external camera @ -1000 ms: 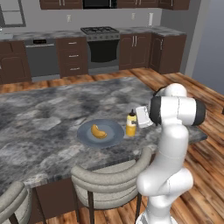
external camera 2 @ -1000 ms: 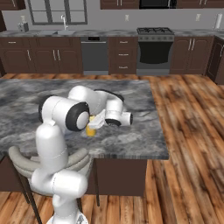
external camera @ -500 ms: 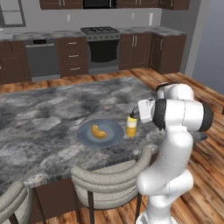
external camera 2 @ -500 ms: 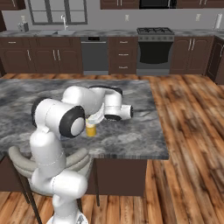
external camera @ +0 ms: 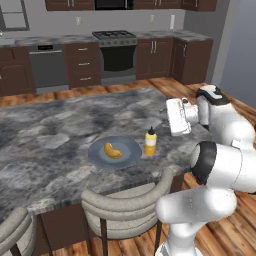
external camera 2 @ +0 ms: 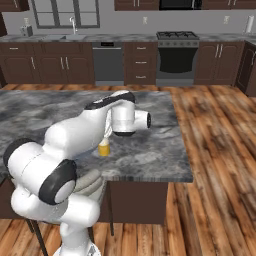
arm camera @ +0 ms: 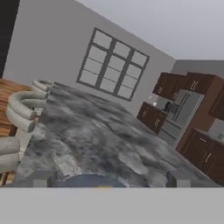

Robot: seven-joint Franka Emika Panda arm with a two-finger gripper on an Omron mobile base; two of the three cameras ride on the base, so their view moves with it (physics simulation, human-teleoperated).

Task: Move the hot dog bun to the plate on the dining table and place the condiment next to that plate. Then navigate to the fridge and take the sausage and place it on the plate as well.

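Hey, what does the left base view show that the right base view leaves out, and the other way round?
Left base view: the greyish-blue plate with the hot dog bun lying on it, and the whole condiment standing upright just beside the plate's rim.
Right base view: the sink faucet on the back counter; here the arm covers the plate's spot, and the condiment's lower part peeks out beneath it.
Shared: the marbled dining table, the condiment, the stove at the back wall and the white arm.
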